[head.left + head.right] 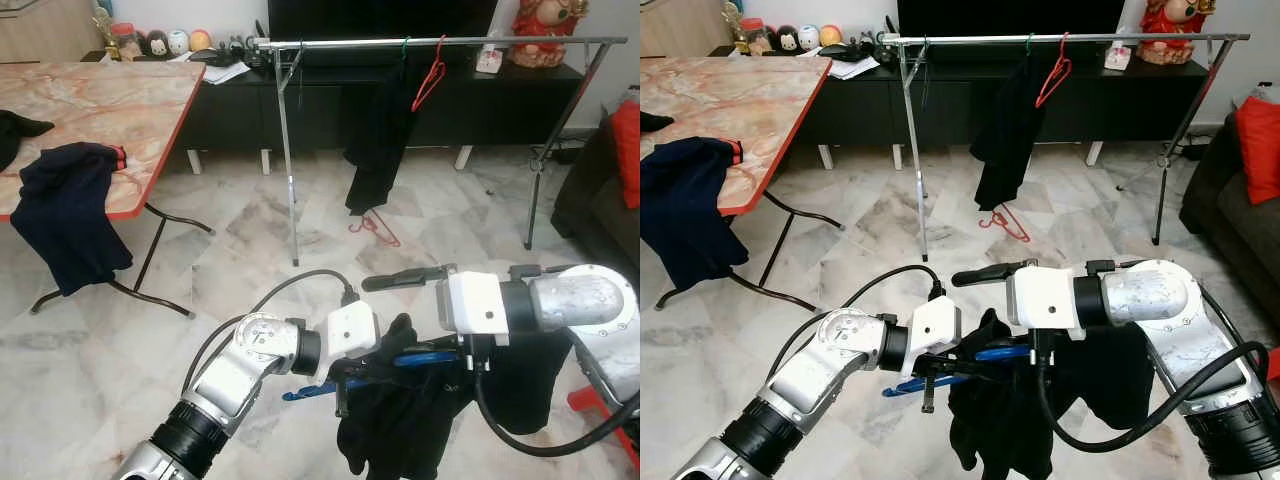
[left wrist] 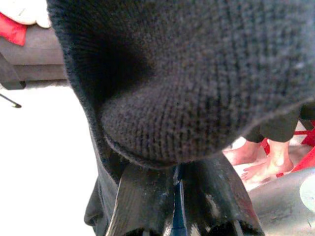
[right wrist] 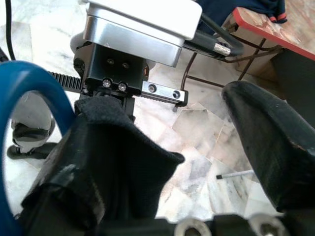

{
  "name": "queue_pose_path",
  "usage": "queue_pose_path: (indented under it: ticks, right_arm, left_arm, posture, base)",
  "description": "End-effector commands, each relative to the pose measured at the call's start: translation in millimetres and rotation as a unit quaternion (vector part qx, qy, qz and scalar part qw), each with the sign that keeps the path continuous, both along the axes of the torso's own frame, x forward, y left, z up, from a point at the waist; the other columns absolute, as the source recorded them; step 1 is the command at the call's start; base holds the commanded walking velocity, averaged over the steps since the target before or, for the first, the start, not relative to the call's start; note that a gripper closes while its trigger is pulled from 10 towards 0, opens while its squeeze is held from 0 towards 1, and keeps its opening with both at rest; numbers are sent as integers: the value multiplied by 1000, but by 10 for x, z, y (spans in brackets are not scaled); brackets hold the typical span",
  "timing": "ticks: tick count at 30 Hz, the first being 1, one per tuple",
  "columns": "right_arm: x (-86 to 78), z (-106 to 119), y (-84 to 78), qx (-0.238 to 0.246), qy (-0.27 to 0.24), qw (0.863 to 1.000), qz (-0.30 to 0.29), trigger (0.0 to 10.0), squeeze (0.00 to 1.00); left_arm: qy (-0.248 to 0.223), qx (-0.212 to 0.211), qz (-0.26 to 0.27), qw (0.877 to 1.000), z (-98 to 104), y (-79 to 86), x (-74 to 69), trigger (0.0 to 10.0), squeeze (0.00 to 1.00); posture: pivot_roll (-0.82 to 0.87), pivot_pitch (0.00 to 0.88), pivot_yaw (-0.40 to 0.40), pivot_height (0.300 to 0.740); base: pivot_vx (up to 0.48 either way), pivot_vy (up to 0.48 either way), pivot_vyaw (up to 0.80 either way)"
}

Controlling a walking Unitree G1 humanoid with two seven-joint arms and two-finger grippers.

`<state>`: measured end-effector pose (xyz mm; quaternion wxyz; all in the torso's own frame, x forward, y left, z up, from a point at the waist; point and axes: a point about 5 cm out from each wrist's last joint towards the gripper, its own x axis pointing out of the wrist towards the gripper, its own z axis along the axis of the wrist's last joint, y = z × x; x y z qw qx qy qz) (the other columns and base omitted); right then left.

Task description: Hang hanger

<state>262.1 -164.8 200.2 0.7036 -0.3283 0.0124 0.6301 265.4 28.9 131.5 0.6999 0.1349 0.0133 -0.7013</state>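
The left gripper (image 1: pixel 940 375) is clamped on a blue hanger (image 1: pixel 992 356) carrying a black garment (image 1: pixel 1010 425). The right gripper (image 3: pixel 162 162) meets it from the other side, fingers spread, one finger (image 3: pixel 88 187) against the black cloth. Beyond them stands a metal rack (image 1: pixel 440 42) with a red hanger (image 1: pixel 432 72) and dark clothes (image 1: pixel 375 140). Another red hanger (image 1: pixel 375 228) lies on the floor beneath.

garment (image 2: pixel 197 73): matt black knit | hanger (image 3: pixel 15 98): glossy blue plastic | floor (image 1: pixel 240 250): polished marble
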Motion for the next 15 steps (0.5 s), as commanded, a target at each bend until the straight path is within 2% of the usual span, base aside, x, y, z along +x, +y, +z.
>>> queue_pose_path:
  ticks: [1,10,15]
  right_arm:
    - [-243,-316,96,-36,91,992,78,10000,1000]
    - [-213,-285,-44,-34,82,995,38,10000,1000]
    - [-258,-298,-35,-27,92,994,45,10000,1000]
  left_arm:
    - [-43,-61,121,990,338,283,317,10000,0]
    - [-46,-57,122,990,335,317,332,10000,0]
    - [-47,-56,122,990,332,317,338,10000,0]
  posture:
    - [-113,4,-17,740]
    - [-104,0,-2,740]
    - [-105,0,2,740]
  base:
    - [0,0,0]
    - [0,0,0]
    - [0,0,0]
